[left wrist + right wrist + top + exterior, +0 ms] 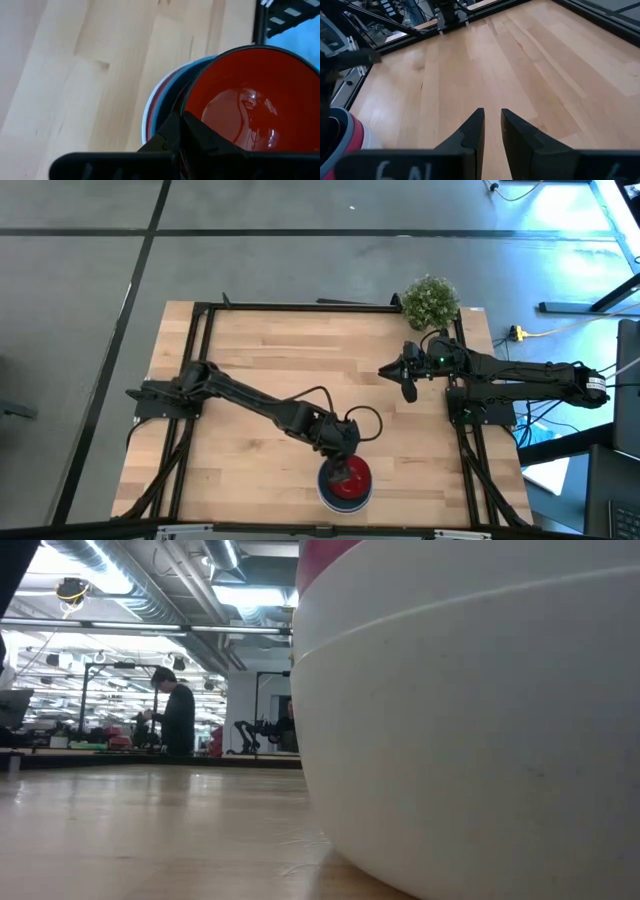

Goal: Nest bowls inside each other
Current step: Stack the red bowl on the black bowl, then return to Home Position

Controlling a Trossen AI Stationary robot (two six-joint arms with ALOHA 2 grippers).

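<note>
A stack of nested bowls [347, 485] stands near the table's near edge. In the left wrist view a dark red bowl [250, 100] sits on top, with blue [200, 62], pink [167, 85] and white [146, 112] rims showing around it. The low view shows the white bowl's wall [470, 740] close up, resting on the wood, with pink [330, 560] above it. My left gripper [338, 470] [182, 120] is over the stack, shut on the red bowl. My right gripper [408, 385] [492, 117] waits above the table's right side near the plant, narrowly open. My left gripper has the dark red bowl's rim [184, 107] pinched between its two fingers, one finger [215, 137] inside the bowl and the other [162, 137] outside. The fingers come from above, pointing down. The bowl sits upright within the blue bowl's rim.
A small green potted plant [430, 300] stands at the table's far right corner. Black frame rails [300, 307] run along the table's edges. Bare wood [260, 350] lies between the stack and the far edge. A person [178, 715] stands in the room beyond.
</note>
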